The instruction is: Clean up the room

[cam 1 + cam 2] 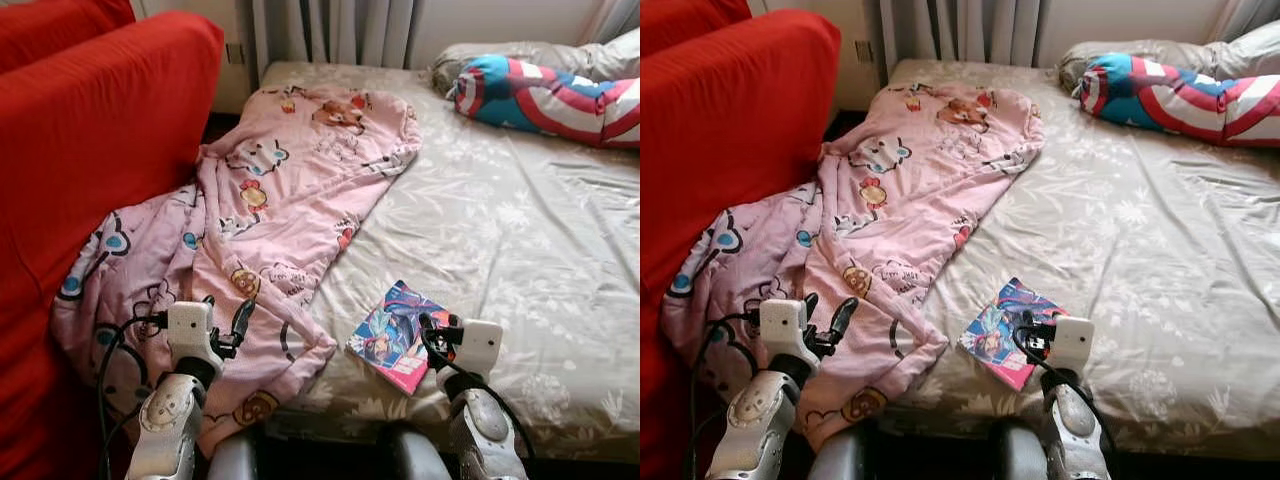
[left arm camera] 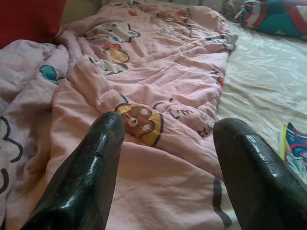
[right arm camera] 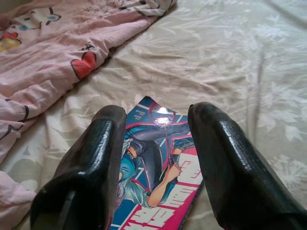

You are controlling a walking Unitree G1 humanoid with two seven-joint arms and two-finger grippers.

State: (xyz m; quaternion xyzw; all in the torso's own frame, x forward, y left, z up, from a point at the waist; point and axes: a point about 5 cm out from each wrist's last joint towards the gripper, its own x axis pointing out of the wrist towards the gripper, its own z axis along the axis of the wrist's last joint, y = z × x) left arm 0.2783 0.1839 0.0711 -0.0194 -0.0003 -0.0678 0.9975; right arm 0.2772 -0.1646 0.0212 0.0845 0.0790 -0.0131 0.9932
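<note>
Right wrist view: right gripper [image 3: 156, 158] low over the bed [image 1: 520, 230], fingers spread wide; book [image 3: 158, 191] lies flat between them; left gripper [image 2: 168, 167] wide over blanket [image 2: 158, 76].

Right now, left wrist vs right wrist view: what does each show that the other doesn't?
Left wrist alone: the open left gripper over the rumpled pink blanket, the red sofa and the striped pillow. Right wrist alone: the open right gripper poised over the comic book, its cover partly readable. Shared: the blanket, the floral bed sheet, and the book, just an edge in the left wrist view.
</note>
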